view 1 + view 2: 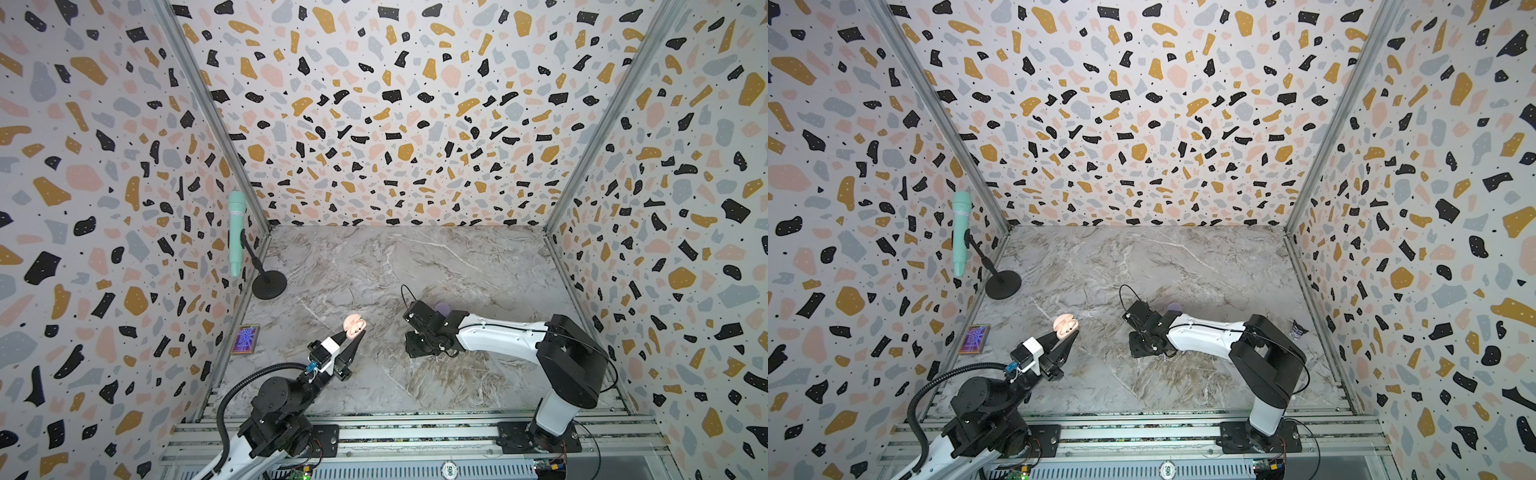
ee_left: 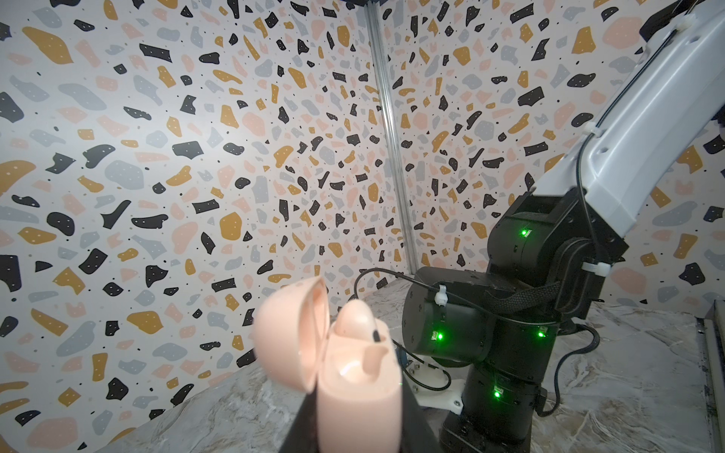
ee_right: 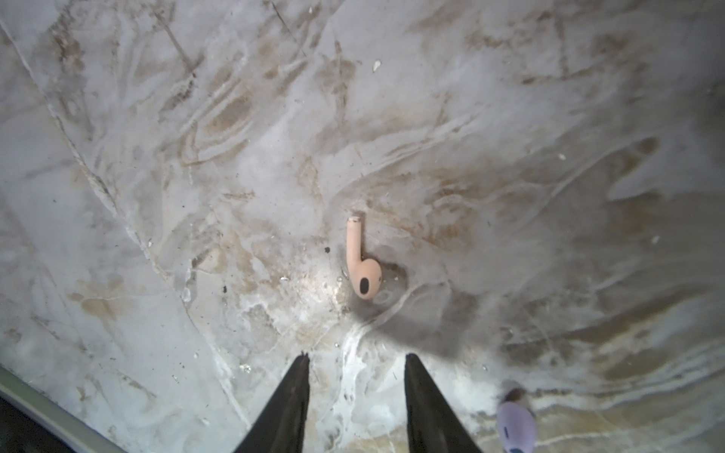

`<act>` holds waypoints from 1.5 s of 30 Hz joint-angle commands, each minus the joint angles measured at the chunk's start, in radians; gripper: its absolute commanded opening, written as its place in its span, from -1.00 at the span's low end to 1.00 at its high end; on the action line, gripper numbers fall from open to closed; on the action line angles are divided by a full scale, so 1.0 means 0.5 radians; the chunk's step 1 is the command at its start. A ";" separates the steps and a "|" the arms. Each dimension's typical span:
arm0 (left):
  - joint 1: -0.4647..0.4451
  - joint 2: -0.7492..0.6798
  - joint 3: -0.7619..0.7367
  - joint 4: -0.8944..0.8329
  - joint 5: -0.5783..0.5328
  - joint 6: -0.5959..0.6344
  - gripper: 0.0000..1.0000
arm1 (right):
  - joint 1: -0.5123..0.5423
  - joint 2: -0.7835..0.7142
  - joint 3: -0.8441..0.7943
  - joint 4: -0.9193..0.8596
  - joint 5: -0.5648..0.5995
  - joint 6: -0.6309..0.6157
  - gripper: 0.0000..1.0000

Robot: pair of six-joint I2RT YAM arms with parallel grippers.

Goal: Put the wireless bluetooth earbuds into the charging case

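My left gripper [image 1: 352, 333] clamps the open pink case [image 1: 352, 323] at 9 o'clock from my right gripper [image 3: 355, 355] in a top view, whose 2 jaws stand narrowly apart and empty just short of the loose pink earbud [image 3: 363, 270] on the marble table [image 3: 157, 157], so I should straddle its stem squarely and close gently.

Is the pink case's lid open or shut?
Open: the lid of the pink charging case is swung back in the left wrist view, one earbud seated inside, second slot empty.
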 commanded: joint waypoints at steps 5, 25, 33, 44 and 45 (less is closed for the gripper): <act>0.006 -0.004 -0.013 0.080 0.014 0.005 -1.00 | -0.076 0.052 0.090 0.067 -0.030 -0.175 -0.23; 0.006 -0.018 -0.015 0.069 0.011 0.017 -1.00 | -0.130 0.226 0.146 0.267 -0.154 -0.186 -0.17; 0.005 -0.021 -0.013 0.064 0.011 0.014 -1.00 | -0.129 0.242 0.111 0.317 -0.105 -0.166 -0.19; 0.005 -0.020 -0.015 0.067 0.014 0.017 -1.00 | -0.074 0.105 -0.088 0.373 -0.159 -0.001 -0.22; 0.004 -0.021 -0.016 0.067 0.014 0.015 -1.00 | -0.064 0.092 -0.101 0.376 -0.165 0.010 -0.22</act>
